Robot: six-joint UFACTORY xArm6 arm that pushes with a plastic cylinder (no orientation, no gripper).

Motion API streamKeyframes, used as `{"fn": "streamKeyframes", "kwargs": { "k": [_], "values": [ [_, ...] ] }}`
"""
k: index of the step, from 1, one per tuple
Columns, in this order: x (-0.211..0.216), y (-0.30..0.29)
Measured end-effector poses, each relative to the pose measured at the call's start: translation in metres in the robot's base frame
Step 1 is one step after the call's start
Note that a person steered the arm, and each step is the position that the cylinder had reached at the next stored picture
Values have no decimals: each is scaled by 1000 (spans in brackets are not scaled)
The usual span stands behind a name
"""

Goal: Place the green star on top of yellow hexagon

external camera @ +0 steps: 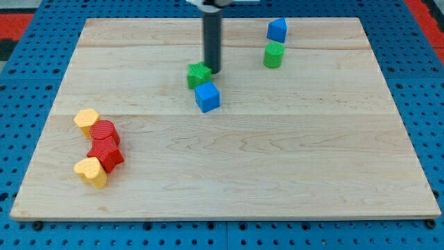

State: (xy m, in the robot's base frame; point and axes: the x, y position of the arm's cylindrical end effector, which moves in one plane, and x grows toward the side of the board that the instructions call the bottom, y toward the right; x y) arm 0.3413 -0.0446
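Observation:
The green star [198, 75] lies on the wooden board [277, 153] at the upper middle. My tip [211, 71] rests right against the star's right side. A blue cube [207, 96] sits just below the star, touching or nearly touching it. The yellow hexagon [87, 120] lies at the view's left, far from the star, at the top of a small cluster of blocks.
Below the hexagon are a red cylinder [105, 132], a red block [105, 154] and a yellow heart-like block [91, 171]. A green cylinder [273, 55] and a blue block [277, 30] stand at the upper right. Blue pegboard surrounds the board.

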Motion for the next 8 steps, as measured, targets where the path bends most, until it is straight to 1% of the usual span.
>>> {"fn": "streamKeyframes", "kwargs": {
  "k": [1,2,3,4,5,6,8],
  "values": [
    [4,-1],
    [19,21],
    [22,-44],
    [34,-74],
    [35,-75],
    [40,-116],
    [55,-136]
  ]
}}
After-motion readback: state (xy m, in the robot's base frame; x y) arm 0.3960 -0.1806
